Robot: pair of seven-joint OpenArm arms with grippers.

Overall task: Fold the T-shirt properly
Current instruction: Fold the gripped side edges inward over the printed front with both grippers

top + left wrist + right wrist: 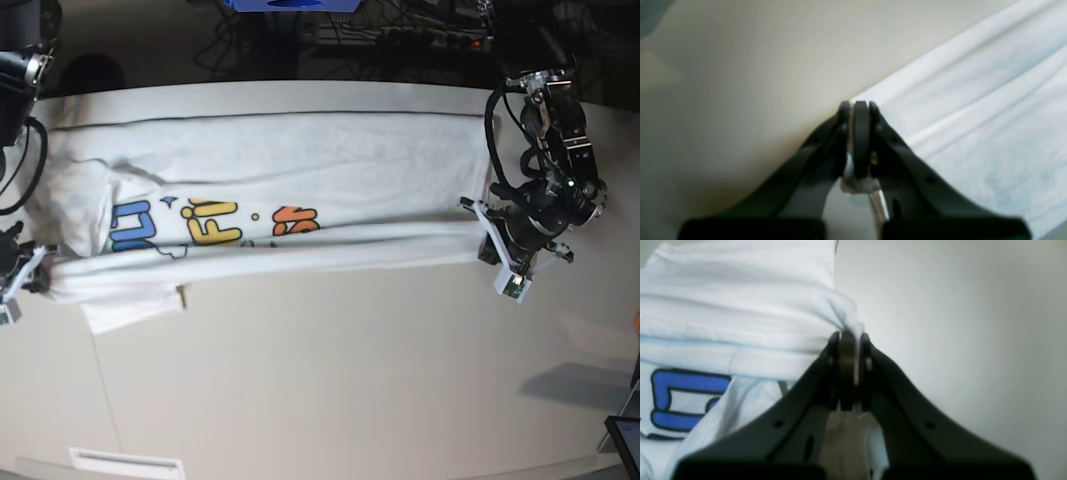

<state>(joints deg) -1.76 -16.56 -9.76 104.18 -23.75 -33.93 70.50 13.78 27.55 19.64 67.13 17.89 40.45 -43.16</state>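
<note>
Left gripper [860, 106]: black jaws pressed together on the white edge of the T-shirt [300, 190], a pinch of fabric showing between them. Right gripper [848, 336]: jaws likewise closed, a tuft of white cloth bunched at their tips.

In the base view the left arm [555, 130] reaches in from that view's upper right and bends down to the shirt's right end, its white-cased wrist tilted toward the cloth. The right arm is mostly out of frame at the left edge; only its gripper end [15, 275] shows, at the shirt's left end.

The T-shirt lies stretched lengthwise across the table [350, 380] between the two grippers, its near long edge rolled over into a thick band. Blue, yellow and orange cartoon letters show above this band, left of centre. A small flap of cloth [125, 312] projects below the band near the left end.

The cloth is white, soft and creased in long parallel folds. The table is smooth, matt and pale beige.
</note>
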